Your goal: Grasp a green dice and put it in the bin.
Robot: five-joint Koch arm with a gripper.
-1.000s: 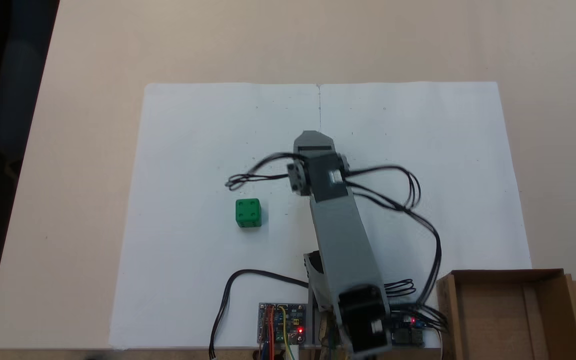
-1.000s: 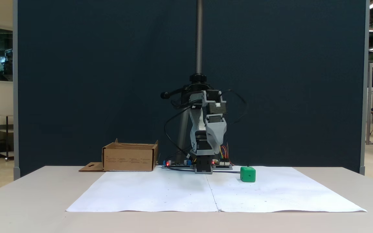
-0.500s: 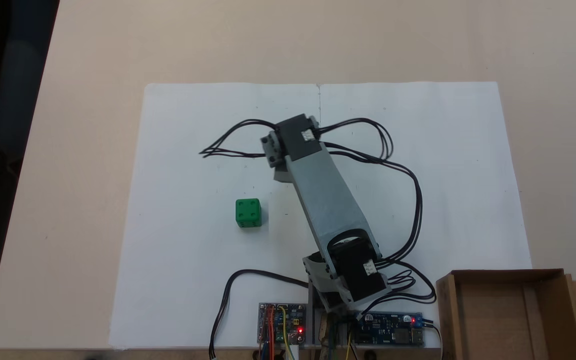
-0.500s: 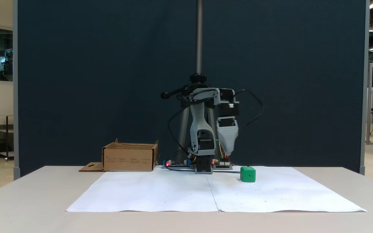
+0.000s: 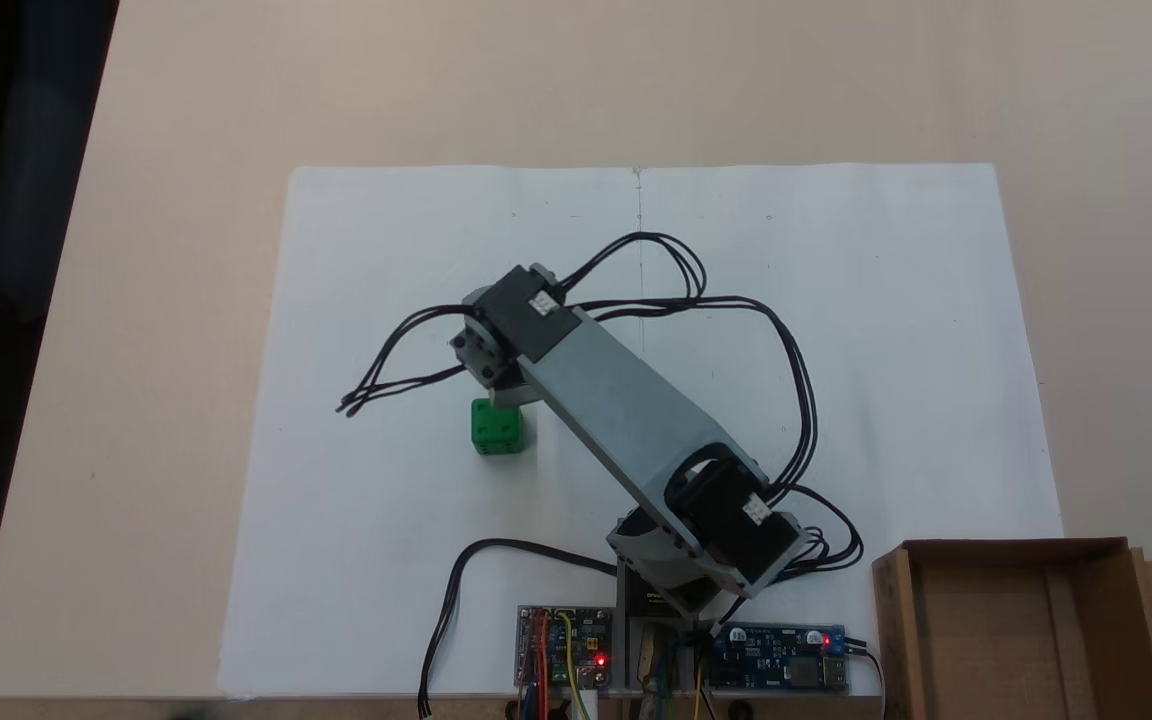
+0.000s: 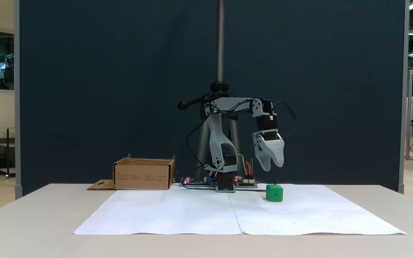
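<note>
While hanging mid-frame, gripper (image 6: 271, 167) w/ jaws slightly parted, just above green dice (image 6: 274, 192), bin (image 6: 143, 174) far left.

1. The dice (image 5: 496, 428) looks like bright green plastic, smooth with a slight sheen.
2. The box (image 5: 1026, 625) is matt brown cardboard.
3. The claw (image 6: 271, 166) and arm (image 5: 626, 420) look like matt grey plastic.
4. White paper (image 5: 836, 250), matt, covers the smooth beige worktop (image 5: 186, 150).
5. The pole (image 6: 221, 39) looks like dull grey metal.
</note>
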